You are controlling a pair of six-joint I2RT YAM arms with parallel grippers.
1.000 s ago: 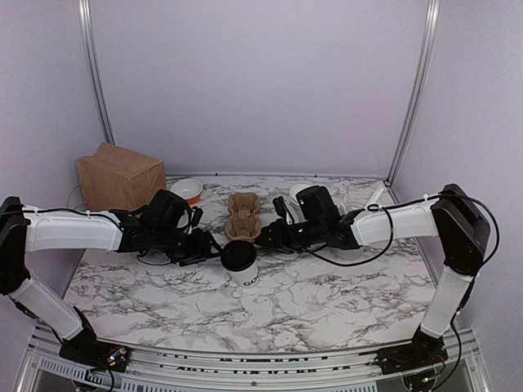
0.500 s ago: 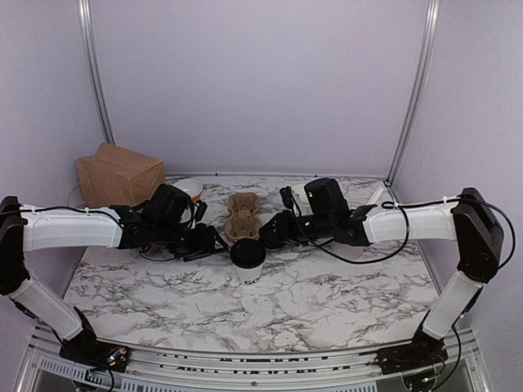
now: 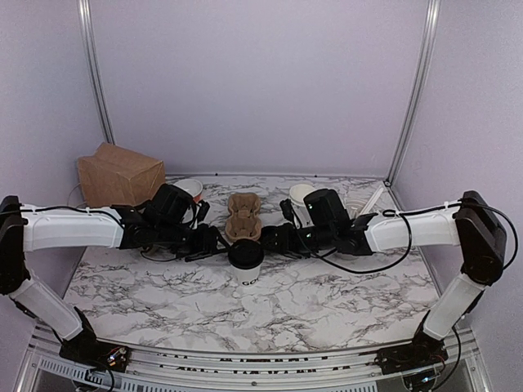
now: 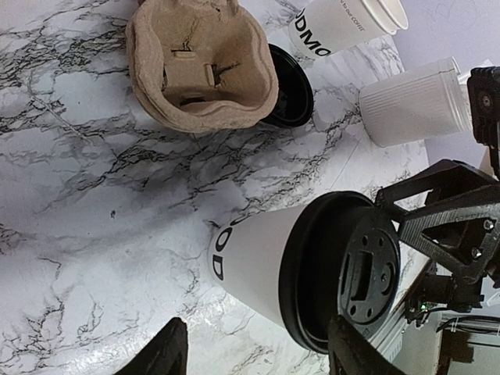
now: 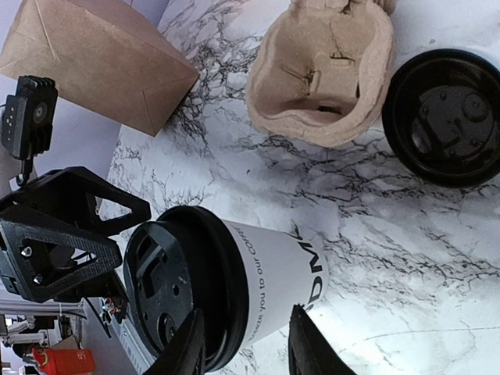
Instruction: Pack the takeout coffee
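The takeout coffee [image 3: 246, 261], a white paper cup with dark lettering and a black lid, stands upright on the marble table [image 3: 327, 302] between my two grippers. My left gripper [image 3: 214, 242] is open just left of it. In the left wrist view the cup [image 4: 266, 262] sits ahead of the left gripper [image 4: 258, 344], its right finger by the lid. My right gripper [image 3: 274, 239] is open just right of the cup. In the right wrist view the cup sits ahead of the right gripper [image 5: 248, 316], not visibly gripped.
A brown pulp cup carrier [image 3: 243, 216] lies just behind the cup. A loose black lid [image 5: 445, 117] lies beside it. A brown paper bag [image 3: 118, 175] is at the back left, with a white bowl [image 3: 189, 189] near it. Lidless white cups [image 3: 301, 194] stand at the back right.
The cup has shifted slightly right. The left gripper has moved right toward it. The right gripper has moved slightly right.
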